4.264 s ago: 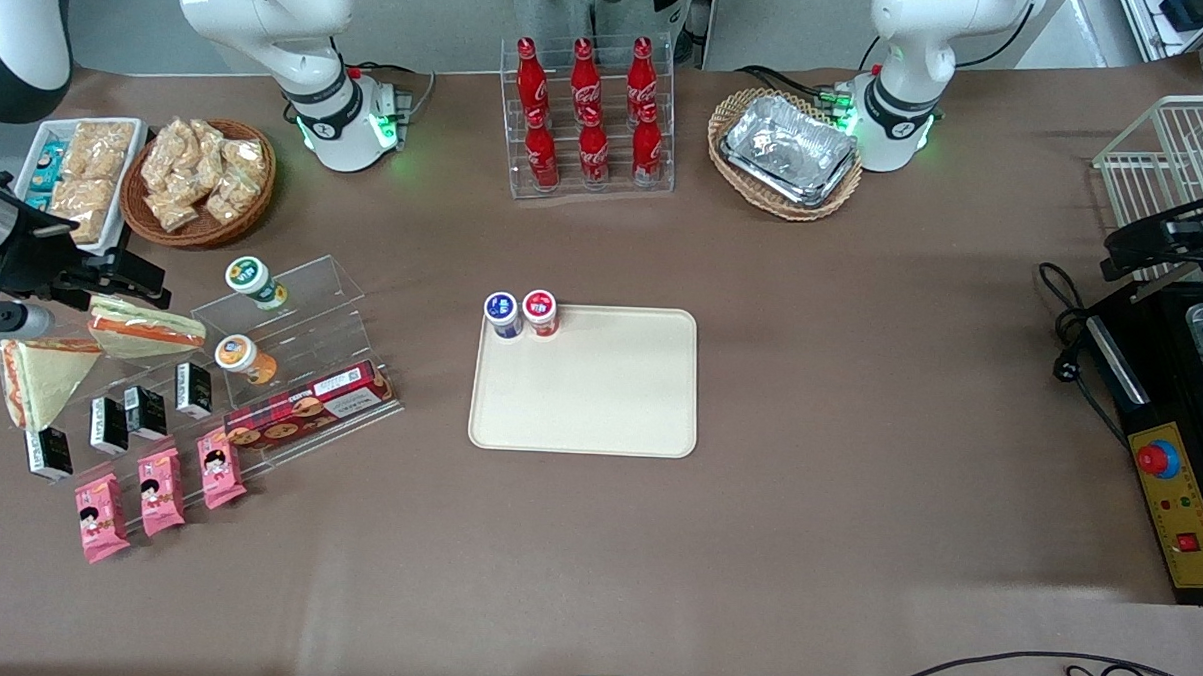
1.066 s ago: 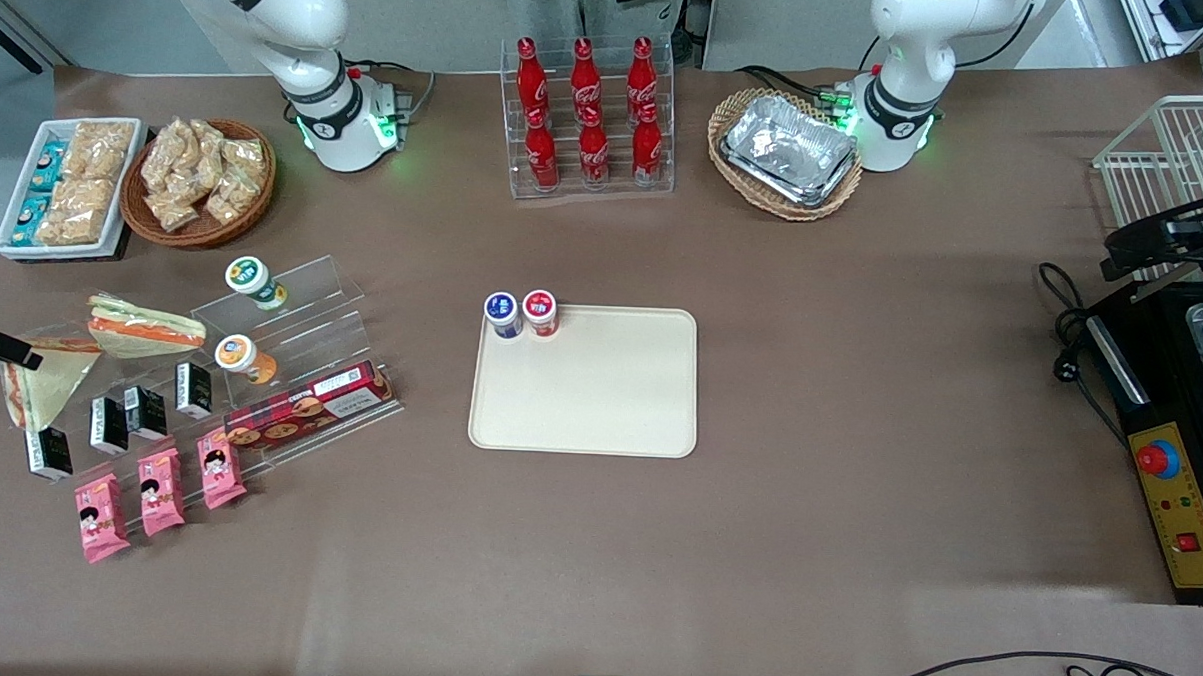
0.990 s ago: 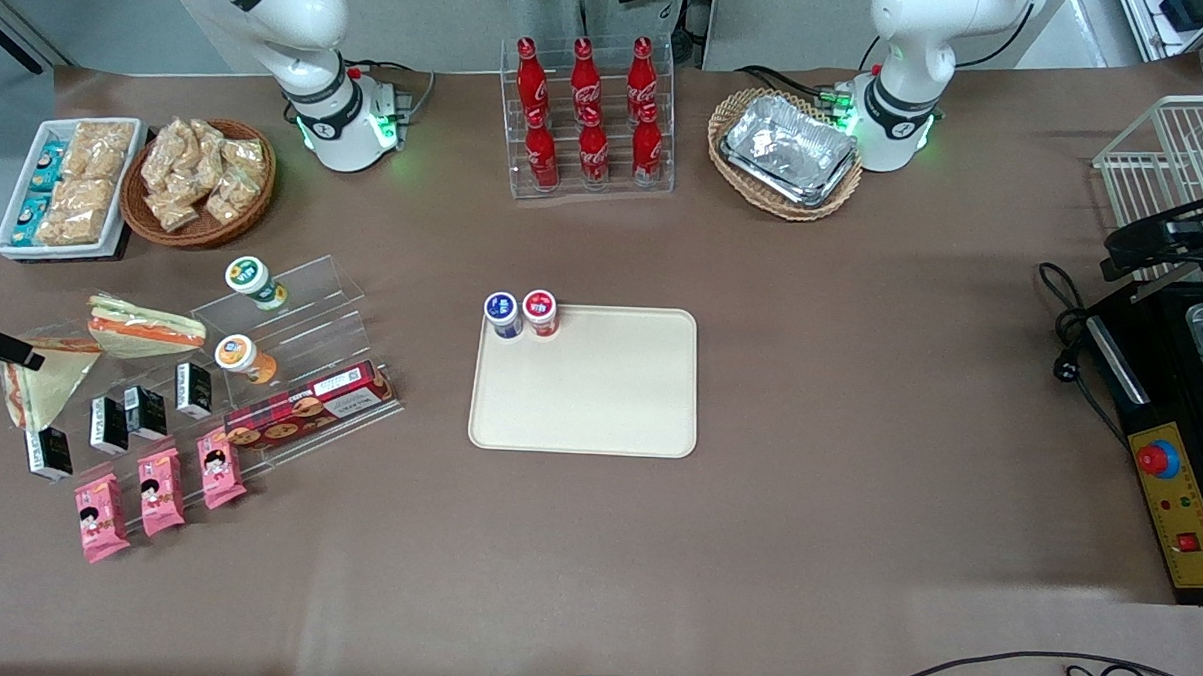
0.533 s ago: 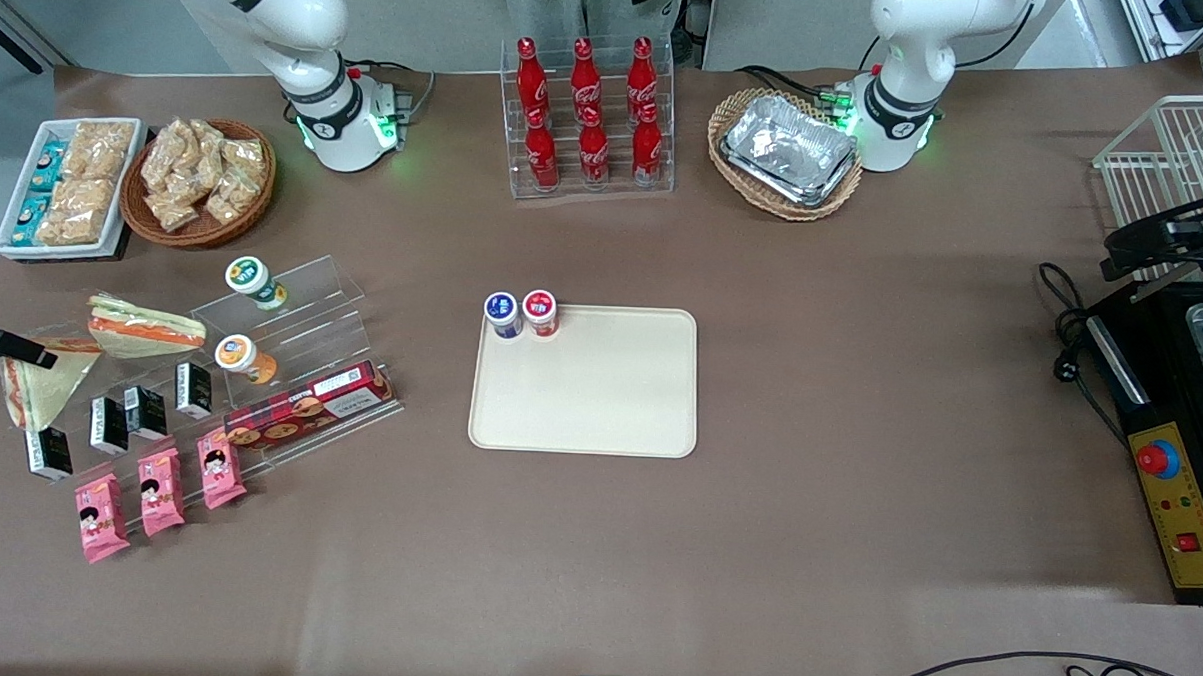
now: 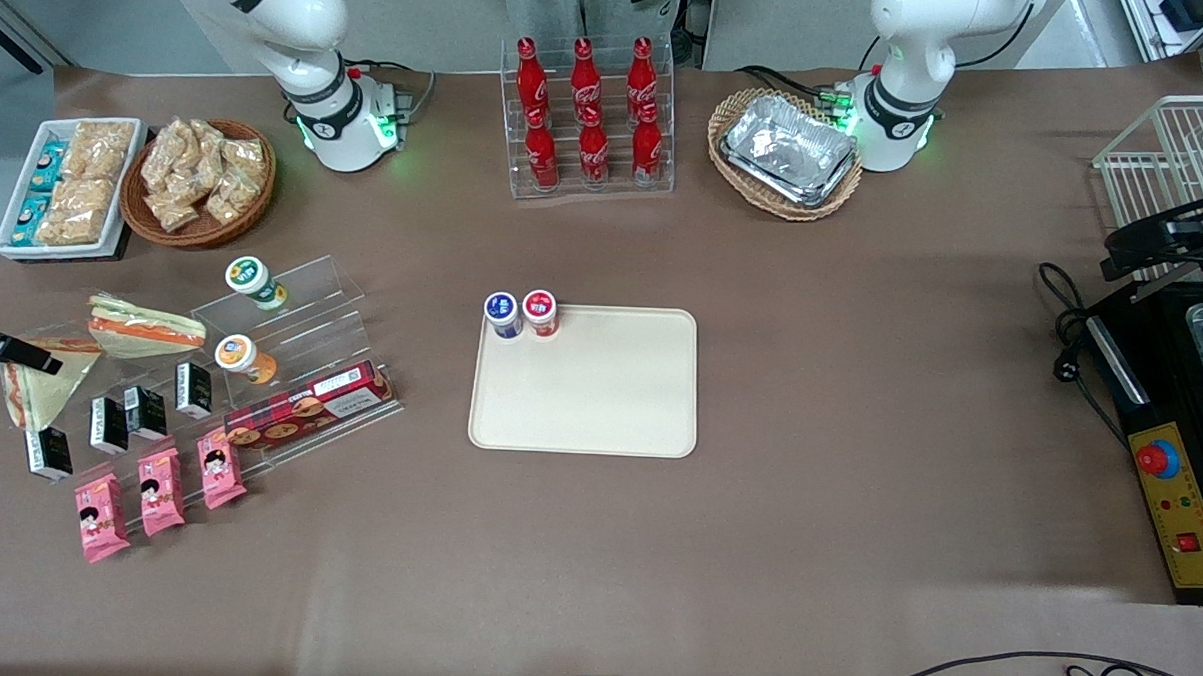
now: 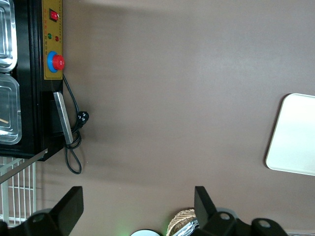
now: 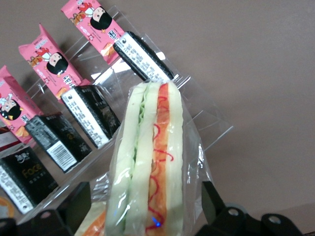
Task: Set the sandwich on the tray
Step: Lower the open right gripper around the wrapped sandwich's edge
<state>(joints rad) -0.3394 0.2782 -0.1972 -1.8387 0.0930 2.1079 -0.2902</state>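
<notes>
Sandwich (image 7: 150,162) in glossy clear plastic wrap; tray (image 5: 585,382) matt cream plastic.

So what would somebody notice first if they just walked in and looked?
Probably the sandwich right in front of the gripper, standing between its jaws on the clear stepped rack with the pink snack packets at the working arm's end of the table. Next, the red cola bottles in their clear stand, and the cream tray mid-table, nearer the front camera, with two small jars at one corner.
</notes>
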